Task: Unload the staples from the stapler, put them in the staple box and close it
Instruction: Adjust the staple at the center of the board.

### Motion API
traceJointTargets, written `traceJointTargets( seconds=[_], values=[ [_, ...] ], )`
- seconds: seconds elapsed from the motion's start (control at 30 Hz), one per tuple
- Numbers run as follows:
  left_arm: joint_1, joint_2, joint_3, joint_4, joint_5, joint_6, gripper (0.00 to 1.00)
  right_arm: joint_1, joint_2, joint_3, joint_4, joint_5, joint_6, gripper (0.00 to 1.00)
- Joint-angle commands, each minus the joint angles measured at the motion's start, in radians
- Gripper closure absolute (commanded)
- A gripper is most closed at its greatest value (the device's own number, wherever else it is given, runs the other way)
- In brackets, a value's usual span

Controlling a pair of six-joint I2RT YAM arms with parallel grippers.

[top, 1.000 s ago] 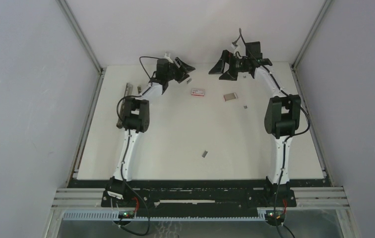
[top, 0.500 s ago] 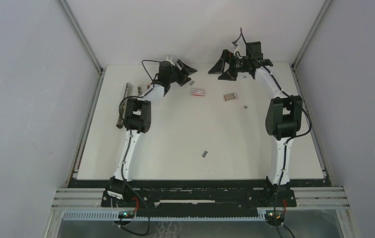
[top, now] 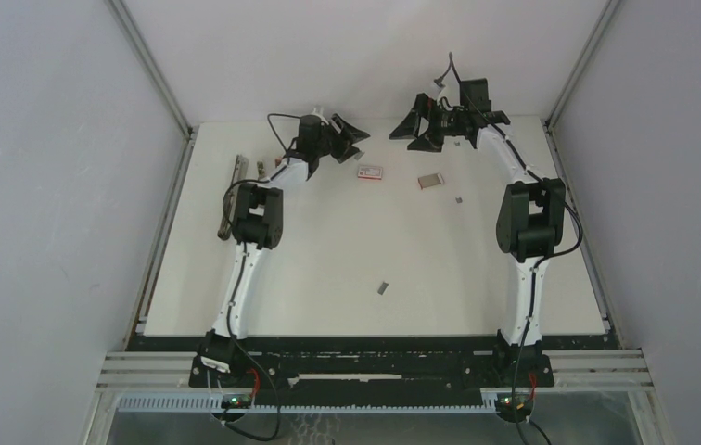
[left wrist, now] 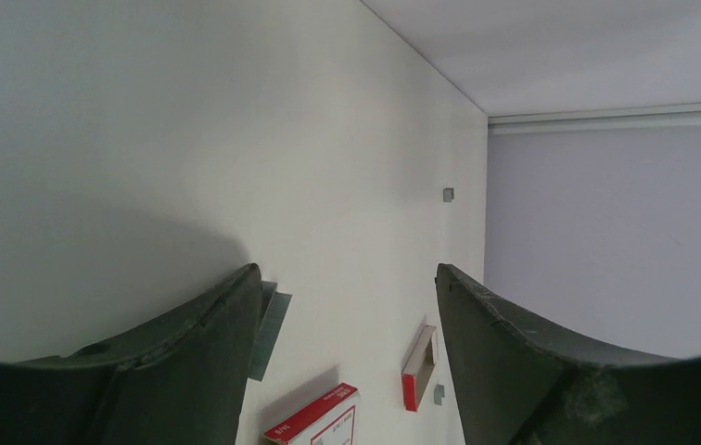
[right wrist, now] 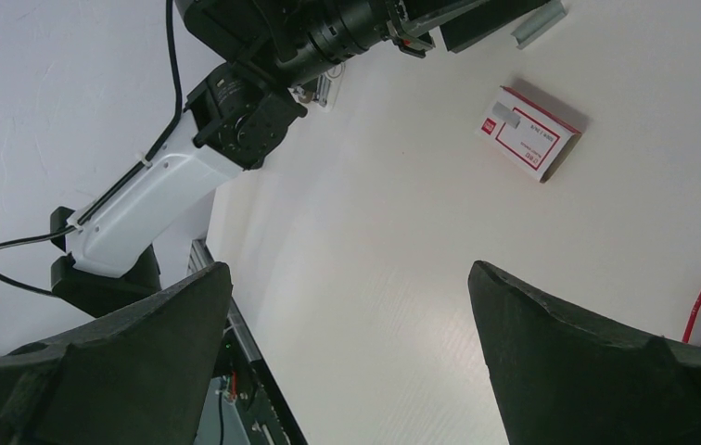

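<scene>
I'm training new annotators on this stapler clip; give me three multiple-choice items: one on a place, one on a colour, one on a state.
1. The red-and-white box lies: A) on the far half of the table; B) by the arm bases; C) in a gripper.
2. The fingers of the right gripper are: A) white; B) black; C) red.
3. The right gripper is: A) shut on the box; B) shut, empty; C) open, empty.
Key: 1A, seen there in the top view; 2B, both look black in the wrist view; 3C, its jaws stand wide with nothing between.
</scene>
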Motion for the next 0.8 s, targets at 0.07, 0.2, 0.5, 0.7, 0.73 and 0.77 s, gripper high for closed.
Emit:
traceJointTargets(
  seconds=[0.07,0.2,0.5,0.7,0.73,0.77],
  values=[
    [-0.023,-0.025,-0.011,-0.018,0.037,0.025,0.27,-0.008,-0.091,-0.026,0.031,-0.006,0.006,0.0],
    [-0.033,-0.03,-0.011,-0.008,0.059,0.038,0.28,-0.016,-0.113,-0.048,0.02,-0.003,-0.007,0.0],
    [-0.073,-0.056,-0.031,-0.011,0.122,0.091,0.32,-0.061,-0.17,-0.106,0.017,-0.002,-0.011,0.0],
    [-0.094,-0.054,-0.03,0.016,0.188,0.109,0.32,-0.079,-0.203,-0.146,0.001,-0.001,-0.031,0.0],
    [-0.094,-0.052,-0.029,0.024,0.2,0.109,0.32,-0.083,-0.208,-0.154,-0.003,-0.003,-0.034,0.0],
    [-0.096,-0.053,-0.026,0.028,0.209,0.112,0.32,-0.084,-0.211,-0.162,-0.005,-0.002,-0.036,0.0]
  ],
)
